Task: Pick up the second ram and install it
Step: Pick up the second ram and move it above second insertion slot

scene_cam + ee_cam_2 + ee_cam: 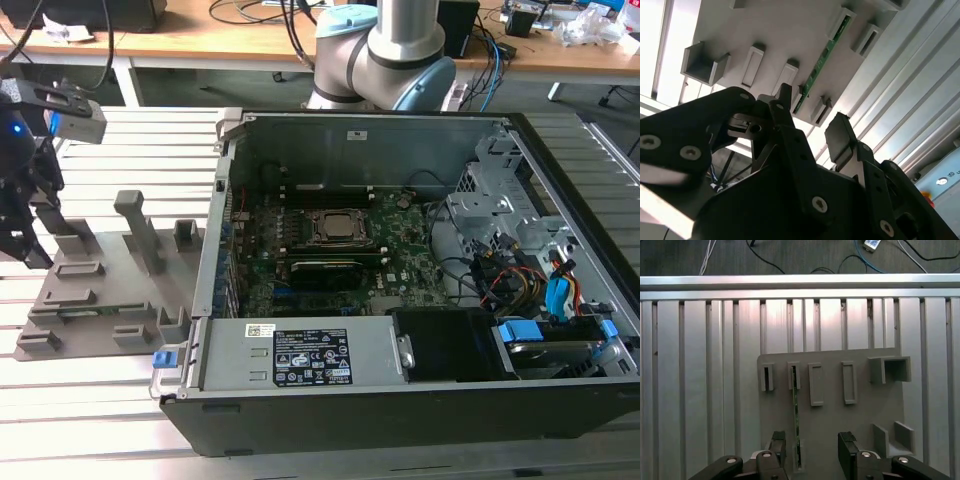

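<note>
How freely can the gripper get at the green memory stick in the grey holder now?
Probably yes. The open gripper hangs over the memory stick, which stands on edge in the holder, and nothing lies between them.

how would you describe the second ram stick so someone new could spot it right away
Look at the grey holder plate on the slatted table, at the exterior view's left of the open computer case. The second ram is the thin strip on edge below the open tool, the only green piece among grey blocks.
</note>
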`<state>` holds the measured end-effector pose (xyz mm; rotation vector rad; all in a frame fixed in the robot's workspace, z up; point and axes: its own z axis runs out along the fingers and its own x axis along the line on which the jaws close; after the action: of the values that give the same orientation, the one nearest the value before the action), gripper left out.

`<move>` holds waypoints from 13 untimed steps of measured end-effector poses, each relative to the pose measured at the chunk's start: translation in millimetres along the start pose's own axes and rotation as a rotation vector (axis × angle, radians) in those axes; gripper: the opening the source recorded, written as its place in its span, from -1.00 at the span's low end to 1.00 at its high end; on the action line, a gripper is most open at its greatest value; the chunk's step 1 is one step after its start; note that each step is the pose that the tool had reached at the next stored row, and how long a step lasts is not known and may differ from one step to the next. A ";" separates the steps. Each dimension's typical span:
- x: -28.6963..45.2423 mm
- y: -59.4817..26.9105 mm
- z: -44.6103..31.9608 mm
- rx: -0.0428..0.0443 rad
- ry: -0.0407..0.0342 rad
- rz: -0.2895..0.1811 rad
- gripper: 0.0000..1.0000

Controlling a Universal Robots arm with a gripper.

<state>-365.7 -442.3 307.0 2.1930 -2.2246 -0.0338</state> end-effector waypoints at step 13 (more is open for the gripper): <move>8.5 -1.3 42.6 -0.0002 0.0000 0.000 0.08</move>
<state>-365.6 -450.7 264.4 2.1930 -2.2245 -0.0341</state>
